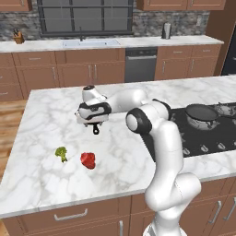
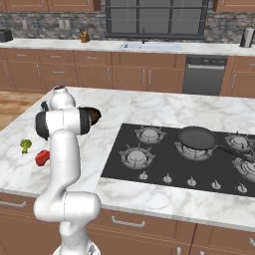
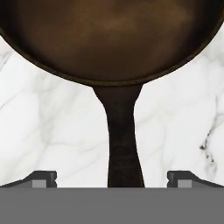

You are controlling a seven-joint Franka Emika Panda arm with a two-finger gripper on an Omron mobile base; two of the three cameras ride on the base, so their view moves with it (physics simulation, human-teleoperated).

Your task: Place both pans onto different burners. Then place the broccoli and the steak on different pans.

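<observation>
I am holding my hand (image 3: 112,179) low over the marble tabletop (image 1: 46,120), with the fingers (image 3: 41,178) standing fully apart, one on each side of the handle of the rust-brown pan (image 3: 109,39). In the hand view the handle is running straight down between the two fingertips, and neither tip is touching it; bare marble is showing in the gap on each side. I am gripping nothing.

In the left base view my hand (image 1: 94,122) is pointing downward, and the end of the pan handle is showing just below it. In the right base view my arm is covering most of the rust-brown pan (image 2: 93,115), which is lying on the marble left of the cooktop (image 2: 164,164), with part of its dark rim showing.

The near-black pan (image 2: 197,137) is sitting on a burner (image 2: 193,149) in the middle of the cooktop, with its handle pointing toward the right. The other burners, including the front left burner (image 2: 136,157), are carrying no pan.

The broccoli (image 1: 61,153) and the steak (image 1: 88,160) are lying on the tabletop near its front left part, close beside each other but apart, with the broccoli to the left. Both are lying well apart from my hand and from either pan.
</observation>
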